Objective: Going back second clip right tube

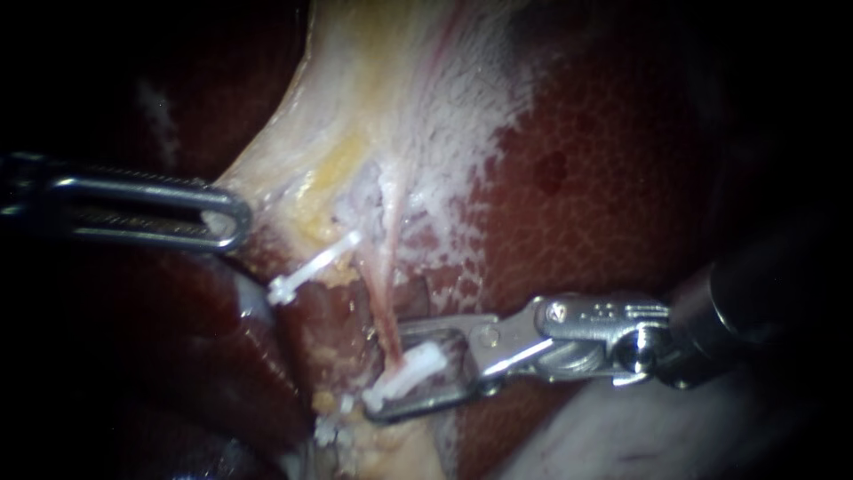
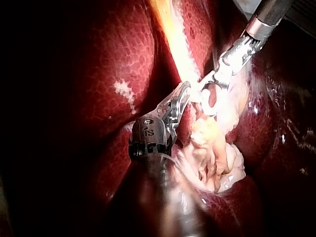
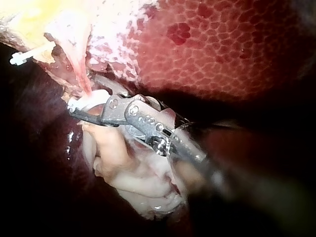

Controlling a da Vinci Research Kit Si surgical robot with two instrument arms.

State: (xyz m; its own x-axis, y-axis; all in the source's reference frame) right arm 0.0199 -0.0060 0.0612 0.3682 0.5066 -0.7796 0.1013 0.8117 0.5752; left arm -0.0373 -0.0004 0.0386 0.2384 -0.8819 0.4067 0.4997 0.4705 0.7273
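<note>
- The mottled dark-red liver (image 1: 604,204) fills the background. A sheet of pale tissue (image 1: 391,107) fans across it from the far side.
- Nearest, the right instrument (image 1: 391,369) comes in from the right with its shaft low and almost level.
- Its jaws stand apart like an open frame, gripping nothing. The white clip (image 1: 418,363) lies slantwise in the gap between them.
- That clip sits across the near end of the right tube (image 1: 384,302), a thin pink strand that runs down from the pale tissue.
- A little farther and to the left, the far clip (image 1: 313,265) sits tilted at the foot of the pale tissue, apart from both instruments.
- Farther left, the left instrument (image 1: 233,218) lies level. Its jaws are closed together on the pale tissue's left edge.
</note>
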